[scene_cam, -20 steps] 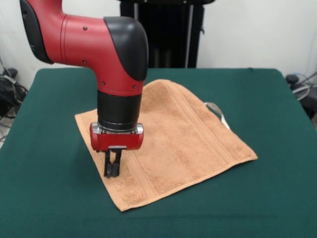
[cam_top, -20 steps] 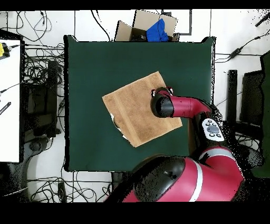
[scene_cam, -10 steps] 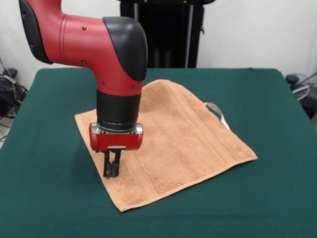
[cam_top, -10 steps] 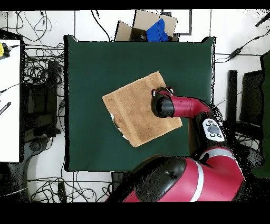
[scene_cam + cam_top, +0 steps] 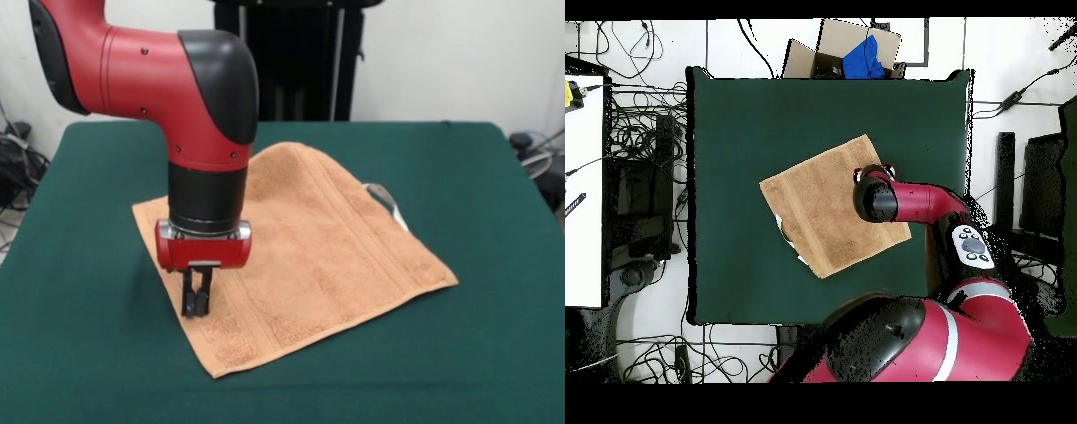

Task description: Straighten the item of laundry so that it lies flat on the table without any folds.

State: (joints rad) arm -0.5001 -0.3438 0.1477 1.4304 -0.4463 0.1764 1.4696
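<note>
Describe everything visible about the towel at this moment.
The towel is light orange-tan terry cloth, roughly square, with woven border bands along its edges. It lies spread on the green table, turned diagonally so one corner points toward the camera in the front view. A small white tag sticks out from one edge. The far part looks rounded, perhaps slightly folded. The gripper stands at one edge, jaws close together; contact cannot be confirmed.
</note>
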